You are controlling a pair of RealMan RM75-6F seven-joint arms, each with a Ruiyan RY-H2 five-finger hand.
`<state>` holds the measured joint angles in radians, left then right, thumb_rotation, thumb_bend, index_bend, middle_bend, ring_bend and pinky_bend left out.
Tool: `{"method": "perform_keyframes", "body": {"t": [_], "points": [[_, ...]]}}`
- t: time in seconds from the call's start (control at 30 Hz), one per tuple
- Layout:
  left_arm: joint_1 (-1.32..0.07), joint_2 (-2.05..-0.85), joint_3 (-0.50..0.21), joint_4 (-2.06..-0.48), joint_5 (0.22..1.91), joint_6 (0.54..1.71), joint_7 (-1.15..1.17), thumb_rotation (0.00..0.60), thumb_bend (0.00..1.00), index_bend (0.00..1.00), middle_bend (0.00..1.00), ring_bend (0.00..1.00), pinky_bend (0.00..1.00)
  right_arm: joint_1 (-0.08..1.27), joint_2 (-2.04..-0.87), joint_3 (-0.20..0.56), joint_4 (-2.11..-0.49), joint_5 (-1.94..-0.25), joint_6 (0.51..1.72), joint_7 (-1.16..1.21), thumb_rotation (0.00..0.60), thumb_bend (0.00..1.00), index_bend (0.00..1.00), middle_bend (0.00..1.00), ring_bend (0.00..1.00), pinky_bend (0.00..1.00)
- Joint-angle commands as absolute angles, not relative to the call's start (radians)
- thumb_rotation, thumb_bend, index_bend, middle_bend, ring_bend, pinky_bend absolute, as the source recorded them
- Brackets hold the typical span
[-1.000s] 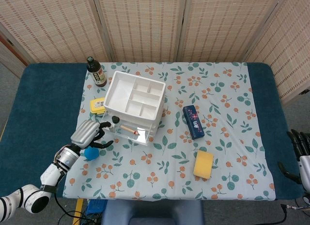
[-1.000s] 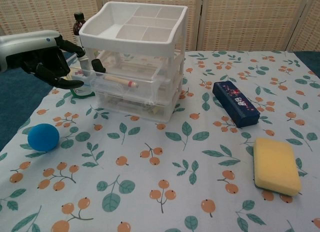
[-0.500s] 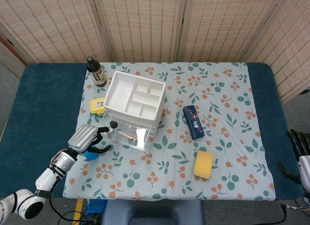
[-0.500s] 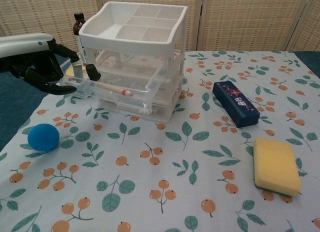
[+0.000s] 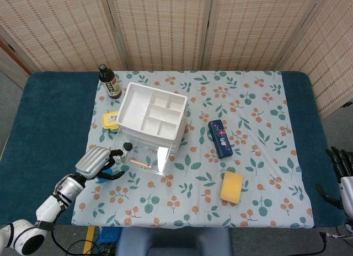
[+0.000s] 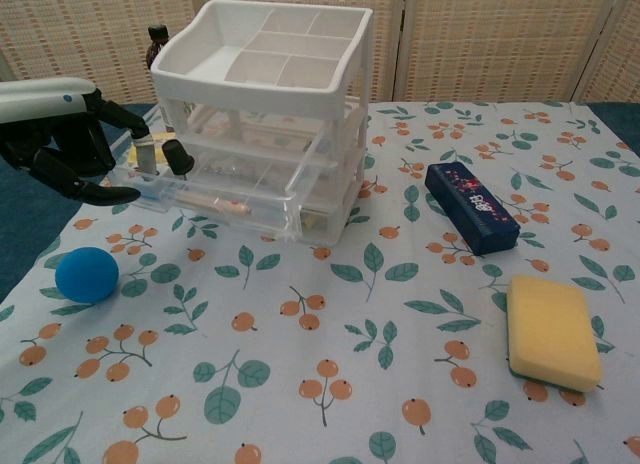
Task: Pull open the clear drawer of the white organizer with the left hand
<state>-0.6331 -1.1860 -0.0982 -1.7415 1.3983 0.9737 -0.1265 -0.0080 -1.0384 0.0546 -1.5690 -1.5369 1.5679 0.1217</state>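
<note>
The white organizer (image 5: 150, 113) (image 6: 268, 56) stands at the left of the floral cloth, its top tray split into compartments. Its clear drawer (image 5: 144, 157) (image 6: 240, 189) sticks far out of the front, towards the table's near left. A thin wooden stick with a red tip (image 5: 140, 164) (image 6: 212, 202) lies inside. My left hand (image 5: 98, 161) (image 6: 66, 158) grips the drawer's front edge, with one pale grey fingertip (image 6: 178, 156) over the rim. My right hand (image 5: 342, 170) hangs off the table's right edge, fingers apart and holding nothing.
A blue ball (image 5: 102, 174) (image 6: 87, 274) lies just below my left hand. A dark bottle (image 5: 110, 81) (image 6: 157, 40) sits behind the organizer, and a yellow container (image 5: 111, 120) to its left. A navy case (image 5: 220, 138) (image 6: 471, 206) and a yellow sponge (image 5: 231, 187) (image 6: 553, 331) lie to the right.
My left hand has drawn back towards the table's near left, and the clear drawer has slid well out of the organizer with it. The organizer has shifted slightly.
</note>
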Motion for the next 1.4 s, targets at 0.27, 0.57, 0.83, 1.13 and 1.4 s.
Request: {"method": "perform_keyframes", "body": {"t": [0.27, 0.57, 0.83, 1.13, 1.4], "points": [[-0.626, -1.166, -0.100, -1.767, 1.419, 0.998, -0.132, 0.600, 0.27, 0.40, 0.97, 1.00, 1.00, -0.013, -1.038, 0.053, -1.566, -1.538, 1.576, 0.127, 0.600, 0.31, 0.00, 0.04, 0.00, 0.01], [-0.627, -1.098, -0.130, -1.788, 1.426, 1.022, -0.143, 0.600, 0.27, 0.40, 0.97, 1.00, 1.00, -0.019, -1.014, 0.055, -1.585, -1.545, 1.590, 0.120, 0.600, 0.31, 0.00, 0.04, 0.00, 0.01], [-0.682, -1.053, -0.173, -1.725, 1.516, 1.026, -0.164, 0.600, 0.27, 0.41, 0.97, 1.00, 1.00, -0.032, -0.966, 0.072, -1.632, -1.554, 1.643, 0.097, 0.600, 0.31, 0.00, 0.04, 0.00, 0.01], [-0.762, -1.095, -0.168, -1.567, 1.662, 1.036, -0.039, 0.600, 0.27, 0.41, 0.96, 1.00, 1.00, -0.050, -0.931, 0.088, -1.665, -1.556, 1.691, 0.074, 0.600, 0.31, 0.00, 0.04, 0.00, 0.01], [-0.807, -1.120, -0.156, -1.517, 1.682, 1.004, 0.032, 0.600, 0.27, 0.41, 0.96, 1.00, 1.00, -0.054, -0.940, 0.083, -1.657, -1.548, 1.682, 0.082, 0.600, 0.31, 0.00, 0.04, 0.00, 0.01]]}}
